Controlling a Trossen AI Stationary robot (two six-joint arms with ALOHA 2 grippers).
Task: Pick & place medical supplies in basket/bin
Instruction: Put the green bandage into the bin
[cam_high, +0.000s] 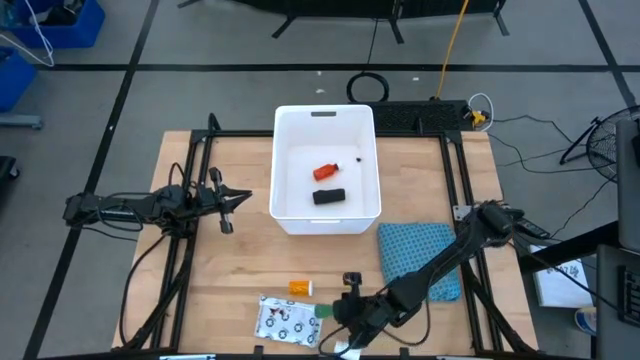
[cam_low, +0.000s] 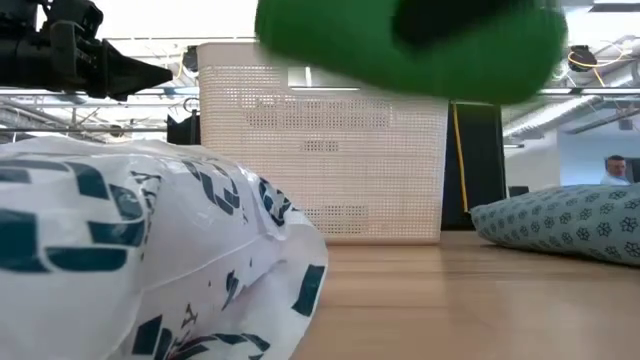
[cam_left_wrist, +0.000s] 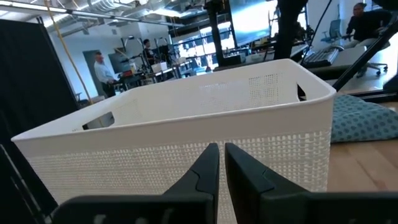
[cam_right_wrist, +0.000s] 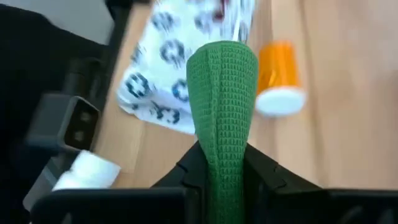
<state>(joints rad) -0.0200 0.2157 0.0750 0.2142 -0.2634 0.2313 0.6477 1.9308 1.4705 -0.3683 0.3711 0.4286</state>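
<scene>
The white bin stands at the table's middle far side, with the red tube and the black block lying inside. My right gripper is near the front edge, shut on the green block. The block hangs above the white packet; the orange bottle lies beside the packet on its side. The small white bottle lies near the table's edge. My left gripper waits shut and empty, left of the bin. My right gripper pinches the green block between its two fingers, on the two broad sides of its near end. The block sticks out forward past the fingertips. The fingers come from the table's right. The low view shows the block lifted clear of the table.
A blue patterned cloth lies at the right, under my right arm. The packet bulges up at the front left in the low view. Bare wood lies between the bin and the orange bottle. People stand in the room behind.
</scene>
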